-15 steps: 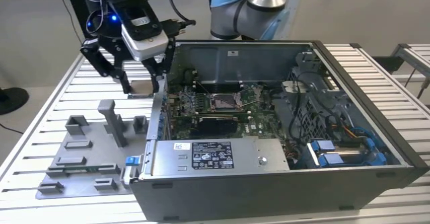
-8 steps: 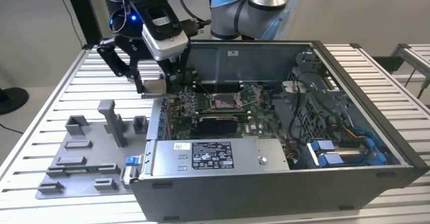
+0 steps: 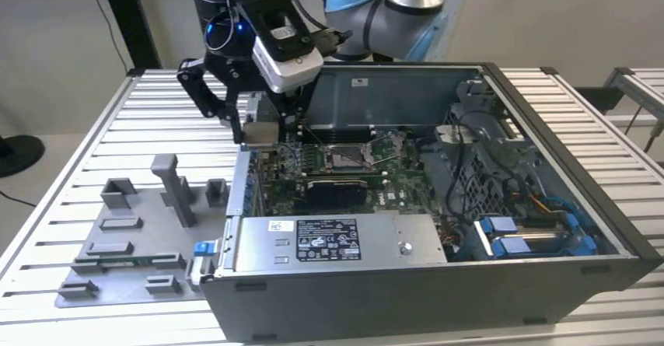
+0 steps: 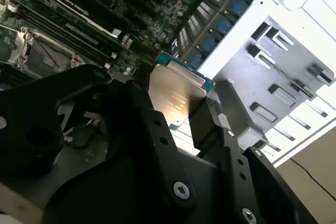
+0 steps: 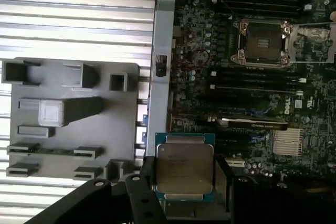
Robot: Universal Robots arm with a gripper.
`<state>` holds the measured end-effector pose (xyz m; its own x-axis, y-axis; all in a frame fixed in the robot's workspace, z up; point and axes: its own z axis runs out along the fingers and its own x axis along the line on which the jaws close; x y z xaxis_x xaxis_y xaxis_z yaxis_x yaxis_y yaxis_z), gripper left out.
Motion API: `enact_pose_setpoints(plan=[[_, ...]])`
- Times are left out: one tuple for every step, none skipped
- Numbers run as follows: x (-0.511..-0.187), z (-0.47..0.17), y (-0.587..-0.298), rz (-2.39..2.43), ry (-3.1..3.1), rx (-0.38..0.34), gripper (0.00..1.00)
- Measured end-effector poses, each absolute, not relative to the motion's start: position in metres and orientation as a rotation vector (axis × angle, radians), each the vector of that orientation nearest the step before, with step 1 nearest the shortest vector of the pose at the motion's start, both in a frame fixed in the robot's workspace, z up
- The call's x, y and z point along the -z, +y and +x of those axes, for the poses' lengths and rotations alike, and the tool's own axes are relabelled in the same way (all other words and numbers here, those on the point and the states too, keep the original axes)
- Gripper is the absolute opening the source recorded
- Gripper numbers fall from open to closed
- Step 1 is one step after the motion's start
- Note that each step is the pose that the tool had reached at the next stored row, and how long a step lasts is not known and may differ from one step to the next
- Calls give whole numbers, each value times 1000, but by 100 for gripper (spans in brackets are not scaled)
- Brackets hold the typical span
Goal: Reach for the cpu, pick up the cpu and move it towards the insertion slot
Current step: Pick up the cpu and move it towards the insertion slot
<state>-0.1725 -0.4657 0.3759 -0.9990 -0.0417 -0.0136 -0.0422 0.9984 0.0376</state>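
My gripper [image 3: 256, 128] is shut on the cpu [image 3: 261, 134], a small flat square chip, and hangs over the open computer case's wall on the exterior view's left. In both wrist views the cpu [image 5: 184, 167] [image 4: 174, 98] shows its silvery face and thin green edge, clamped between the two black fingers [image 5: 146, 179]. The insertion slot [image 3: 347, 156] [image 5: 261, 43] [image 4: 29, 51] is a metal-framed square socket with a dark centre on the green board. It lies apart from the chip, further inside the case toward the exterior view's right.
A grey fixture plate [image 3: 135, 241] with upright blocks lies on the slatted table at the exterior view's left. The case's walls [image 3: 539, 128], a silver power supply [image 3: 332, 241], cables and blue drive parts [image 3: 518, 237] surround the board. Memory slots [image 5: 262, 1] run beside the socket.
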Motion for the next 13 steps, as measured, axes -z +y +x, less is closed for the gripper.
enact_pose_setpoints(plan=[[-376,-169,-466,-66,3128,-59,0],[-376,-166,-466,-66,3128,-59,0],[-376,-163,-466,-66,3128,-59,0],[-376,-160,-466,-65,3128,-59,0],[-376,-157,-466,-66,3128,-59,0],[-376,-154,-466,-66,3128,-59,0],[-376,-151,-466,-66,3128,-59,0],[-376,-147,-466,-66,3128,-59,0],[-376,-145,-466,-66,3128,-59,0],[-376,-141,-466,-66,3128,-59,0],[-376,-138,-466,-66,3128,-59,0],[-376,-136,-466,-66,3128,-59,0],[-376,-133,-466,-66,3128,-59,0]])
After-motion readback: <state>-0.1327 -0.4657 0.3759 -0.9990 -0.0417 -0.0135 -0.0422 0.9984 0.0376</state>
